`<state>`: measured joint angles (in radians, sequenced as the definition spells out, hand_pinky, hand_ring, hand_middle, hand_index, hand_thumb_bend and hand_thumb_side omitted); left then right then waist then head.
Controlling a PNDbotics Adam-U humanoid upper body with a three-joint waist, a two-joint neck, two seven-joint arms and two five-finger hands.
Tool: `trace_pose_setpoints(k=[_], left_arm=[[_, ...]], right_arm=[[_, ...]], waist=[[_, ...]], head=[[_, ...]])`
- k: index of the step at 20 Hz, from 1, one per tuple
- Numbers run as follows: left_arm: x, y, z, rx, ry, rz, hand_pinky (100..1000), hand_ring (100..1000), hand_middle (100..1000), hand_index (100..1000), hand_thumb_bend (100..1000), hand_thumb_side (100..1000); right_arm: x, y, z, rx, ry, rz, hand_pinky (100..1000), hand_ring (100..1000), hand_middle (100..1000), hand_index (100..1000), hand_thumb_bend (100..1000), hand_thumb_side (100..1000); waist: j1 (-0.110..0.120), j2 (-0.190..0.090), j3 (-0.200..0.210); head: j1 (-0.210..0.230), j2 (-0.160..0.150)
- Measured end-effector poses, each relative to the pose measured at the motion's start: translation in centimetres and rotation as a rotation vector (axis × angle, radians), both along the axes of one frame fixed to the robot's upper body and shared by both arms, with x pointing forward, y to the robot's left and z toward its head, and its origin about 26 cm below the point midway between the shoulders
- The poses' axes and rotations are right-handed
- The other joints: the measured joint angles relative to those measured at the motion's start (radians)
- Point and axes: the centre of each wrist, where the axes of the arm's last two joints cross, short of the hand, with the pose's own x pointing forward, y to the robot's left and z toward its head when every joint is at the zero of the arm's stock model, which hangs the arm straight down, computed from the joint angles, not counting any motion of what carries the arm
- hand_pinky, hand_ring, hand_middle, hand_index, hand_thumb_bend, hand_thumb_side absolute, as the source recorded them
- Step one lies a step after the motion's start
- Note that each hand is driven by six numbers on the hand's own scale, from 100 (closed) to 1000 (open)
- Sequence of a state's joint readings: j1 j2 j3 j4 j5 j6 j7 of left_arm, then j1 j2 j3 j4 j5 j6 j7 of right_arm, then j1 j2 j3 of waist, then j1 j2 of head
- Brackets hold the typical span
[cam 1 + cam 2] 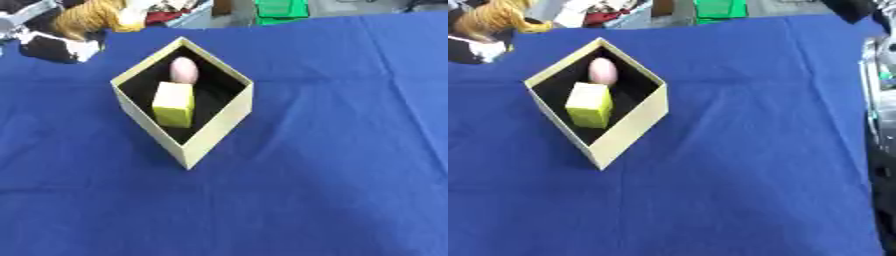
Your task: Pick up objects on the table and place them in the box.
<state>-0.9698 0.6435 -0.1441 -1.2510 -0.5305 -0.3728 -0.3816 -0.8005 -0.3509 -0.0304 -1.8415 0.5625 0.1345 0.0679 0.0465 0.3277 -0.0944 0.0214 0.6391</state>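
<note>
The yellow block stands inside the box, its long axis running roughly toward the near edge of the bench, and the pink egg lies just behind it, toward the box's far corner, touching or nearly so. The box sits corner-on, left of the middle of the bench, on its blue cloth. An orange tiger toy still shows outside the box at the back left, so the picking is not done. Neither hand is fully in view, so I cannot tell whether the fingers are apart or together, nor which arm is nearer the box
</note>
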Motion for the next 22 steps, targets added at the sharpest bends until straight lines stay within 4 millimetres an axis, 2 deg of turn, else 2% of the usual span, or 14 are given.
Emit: trace_pose_setpoints(k=[4, 8, 11, 18, 22], left_arm=[[0.5, -1.4, -0.6, -0.011, 0.011, -0.021, 555, 514, 425, 495, 100, 415], [1.0, -2.5, -1.5, -0.010, 0.024, -0.038, 562, 527, 448, 517, 100, 411], [1.4, -3.2, -2.2, -0.006, 0.036, -0.049, 563, 534, 459, 529, 100, 361], [2.2, -4.0, -3.6, 0.005, 0.065, -0.048, 576, 550, 487, 563, 100, 356], [2.5, -4.0, -4.2, 0.014, 0.082, -0.048, 616, 590, 559, 640, 100, 329]], right_arm=[[0.0, 0.1, 0.0, 0.000, -0.001, 0.005, 894, 962, 775, 884, 100, 687], [-0.2, 0.2, 0.0, 0.003, -0.006, 0.009, 893, 962, 774, 885, 100, 687], [-0.3, 0.3, 0.1, 0.006, -0.009, 0.014, 893, 962, 774, 885, 100, 688], [-0.4, 0.3, 0.2, 0.008, -0.015, 0.018, 893, 960, 773, 885, 100, 687], [-0.5, 0.4, 0.2, 0.012, -0.017, 0.024, 893, 960, 773, 885, 100, 688]], waist=[[0.002, 0.000, -0.011], [0.007, 0.006, -0.020], [0.007, 0.010, -0.024], [0.013, 0.018, -0.036], [0.013, 0.019, -0.036]], head=[[0.001, -0.007], [0.002, -0.008], [0.003, -0.008], [0.004, -0.014], [0.004, -0.016]])
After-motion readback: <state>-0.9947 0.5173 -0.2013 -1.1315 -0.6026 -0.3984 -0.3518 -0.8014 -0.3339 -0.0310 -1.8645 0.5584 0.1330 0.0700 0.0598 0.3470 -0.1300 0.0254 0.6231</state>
